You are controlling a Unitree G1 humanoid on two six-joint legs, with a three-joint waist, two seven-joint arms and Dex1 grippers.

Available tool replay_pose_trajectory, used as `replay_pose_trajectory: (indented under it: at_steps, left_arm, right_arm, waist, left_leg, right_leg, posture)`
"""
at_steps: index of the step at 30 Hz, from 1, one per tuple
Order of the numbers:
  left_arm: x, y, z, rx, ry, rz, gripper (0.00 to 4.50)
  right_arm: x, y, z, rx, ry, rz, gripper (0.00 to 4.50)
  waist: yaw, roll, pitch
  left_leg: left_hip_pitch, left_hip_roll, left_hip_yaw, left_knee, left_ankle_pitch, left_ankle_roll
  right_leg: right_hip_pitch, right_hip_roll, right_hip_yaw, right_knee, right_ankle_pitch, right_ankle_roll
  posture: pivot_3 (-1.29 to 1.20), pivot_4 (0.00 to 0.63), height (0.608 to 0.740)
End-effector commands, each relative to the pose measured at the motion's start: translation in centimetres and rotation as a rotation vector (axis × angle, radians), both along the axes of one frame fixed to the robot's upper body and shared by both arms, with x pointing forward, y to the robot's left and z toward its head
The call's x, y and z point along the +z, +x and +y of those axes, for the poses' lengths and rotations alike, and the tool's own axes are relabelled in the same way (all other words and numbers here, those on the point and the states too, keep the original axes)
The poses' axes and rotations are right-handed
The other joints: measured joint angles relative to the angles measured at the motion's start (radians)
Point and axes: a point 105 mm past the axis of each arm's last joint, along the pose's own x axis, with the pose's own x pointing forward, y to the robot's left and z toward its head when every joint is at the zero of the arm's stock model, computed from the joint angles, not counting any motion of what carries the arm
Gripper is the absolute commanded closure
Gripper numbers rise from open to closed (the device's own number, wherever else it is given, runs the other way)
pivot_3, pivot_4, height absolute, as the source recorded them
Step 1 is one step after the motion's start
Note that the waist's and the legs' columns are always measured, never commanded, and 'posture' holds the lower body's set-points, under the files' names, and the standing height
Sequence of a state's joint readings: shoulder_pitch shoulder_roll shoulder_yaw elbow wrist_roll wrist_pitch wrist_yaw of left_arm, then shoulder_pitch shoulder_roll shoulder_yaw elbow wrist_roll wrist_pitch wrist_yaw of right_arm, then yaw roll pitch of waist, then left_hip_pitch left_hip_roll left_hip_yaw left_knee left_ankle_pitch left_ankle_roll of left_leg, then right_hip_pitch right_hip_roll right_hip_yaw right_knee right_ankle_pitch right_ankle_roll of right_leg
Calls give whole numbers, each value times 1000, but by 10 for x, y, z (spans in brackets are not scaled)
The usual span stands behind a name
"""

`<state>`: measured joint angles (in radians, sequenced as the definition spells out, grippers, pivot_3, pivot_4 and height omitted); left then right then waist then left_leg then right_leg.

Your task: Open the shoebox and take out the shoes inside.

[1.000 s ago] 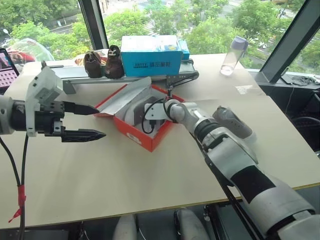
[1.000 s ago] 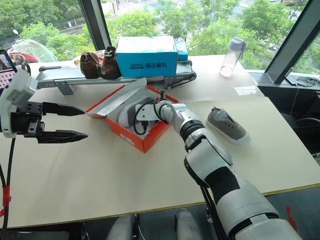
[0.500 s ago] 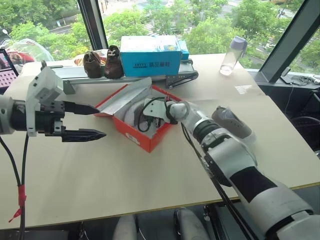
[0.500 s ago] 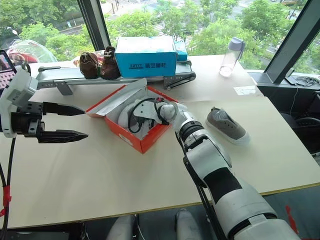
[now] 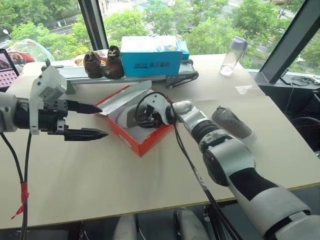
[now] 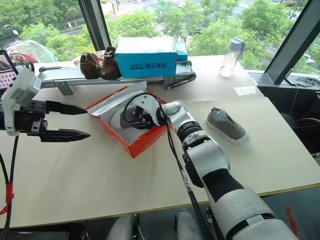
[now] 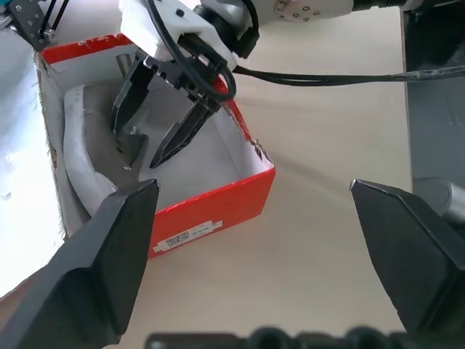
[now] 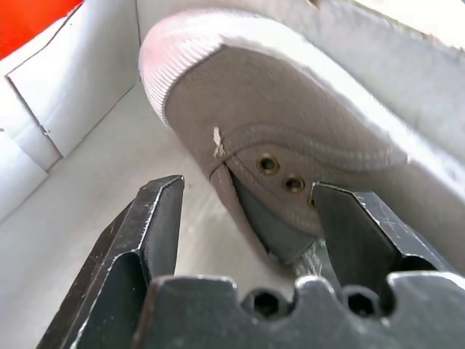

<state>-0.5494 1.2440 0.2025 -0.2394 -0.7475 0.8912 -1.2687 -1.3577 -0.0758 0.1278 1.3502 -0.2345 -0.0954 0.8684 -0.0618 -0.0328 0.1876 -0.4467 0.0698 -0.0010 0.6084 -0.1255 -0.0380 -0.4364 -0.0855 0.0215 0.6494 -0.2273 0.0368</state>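
The red shoebox (image 5: pixel 148 139) stands open mid-table, its lid (image 5: pixel 121 97) folded back to the left. One grey shoe (image 7: pixel 78 157) lies inside, along the box's far wall. My right gripper (image 7: pixel 138 142) reaches into the box and is open, with the rim of the shoe's (image 8: pixel 290 131) opening between its fingers (image 8: pixel 145 233). The second grey shoe (image 5: pixel 232 125) lies on the table right of the box. My left gripper (image 5: pixel 103 120) hovers open and empty, left of the box.
Behind the shoebox a blue box (image 5: pixel 151 55) and small dark brown shoes (image 5: pixel 104 62) rest on a grey conveyor rail (image 5: pixel 75 73). A clear bottle (image 5: pixel 235 54) stands far right, a paper slip (image 5: pixel 245 89) near it. A tablet (image 5: pixel 7 66) sits at far left.
My right gripper went from shut to open inside the box and rolled at the wrist. The shoebox swung slightly leftward. The left gripper stayed put.
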Motion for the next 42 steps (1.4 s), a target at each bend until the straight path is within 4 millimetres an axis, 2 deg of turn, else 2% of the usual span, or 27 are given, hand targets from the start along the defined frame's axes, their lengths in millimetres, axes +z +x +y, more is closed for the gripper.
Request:
replay_pose_trajectory:
  at_steps: [1,7,10,13,14,17,23,31,41,42]
  left_arm:
    - [10,0,-2,-14,13,-51,0]
    - [10,0,-2,-16,11,-49,0]
    - [10,0,-2,-13,9,-49,0]
    - [10,0,-2,-10,9,-50,0]
    - [10,-1,-1,-9,9,-50,0]
    - [10,0,-2,-6,8,-52,0]
    - [10,-1,-1,0,7,-50,0]
    - [9,-5,1,14,8,-45,0]
    - [10,-6,2,17,6,-51,0]
    - [10,-6,2,18,6,-51,0]
  right_arm:
    - [38,11,-12,-16,-43,-155,1066]
    - [73,13,-19,12,-75,-248,1066]
    - [81,12,-21,19,-82,-269,1066]
    - [83,19,-25,-13,-160,-388,1066]
    - [83,19,-25,-15,-169,-406,1066]
    - [62,23,-24,-29,-288,-489,1066]
    - [42,28,-27,-44,-400,-570,1066]
    - [36,28,-26,-50,-420,-588,1066]
    - [21,28,-9,-103,-407,-652,1066]
    - [20,28,-7,-101,-406,-652,1312]
  waist:
    - [2,0,0]
    - [-12,0,0]
    - [-12,0,0]
    - [-9,0,0]
    - [-9,0,0]
    - [-9,0,0]
    - [-9,0,0]
    - [-9,0,0]
    - [-9,0,0]
    - [-9,0,0]
  left_leg:
    - [0,0,0,0,0,0]
    - [0,0,0,-1,0,0]
    - [0,0,0,-1,0,0]
    - [0,0,0,-1,0,0]
    - [0,0,0,-1,0,0]
    - [0,0,0,-1,0,0]
    - [0,0,0,-1,0,0]
    - [0,0,0,-1,0,0]
    - [0,0,0,-1,0,0]
    - [0,0,0,-1,0,0]
  right_leg:
    - [0,0,0,0,-1,1]
    - [-1,0,0,0,-1,1]
    - [-1,0,1,0,-1,1]
    - [-1,0,1,0,-1,1]
    - [-1,0,1,0,-1,1]
    - [-1,0,1,0,-1,1]
    - [-1,0,1,0,-1,1]
    - [-1,0,1,0,-1,1]
    - [-1,0,1,0,0,0]
    - [-1,0,1,0,0,0]
  posture:
    - [0,150,740]
    - [0,150,740]
    - [0,150,740]
    - [0,150,740]
    - [0,150,740]
    - [0,150,740]
    - [0,150,740]
    - [0,150,740]
    - [0,150,740]
    - [0,150,740]
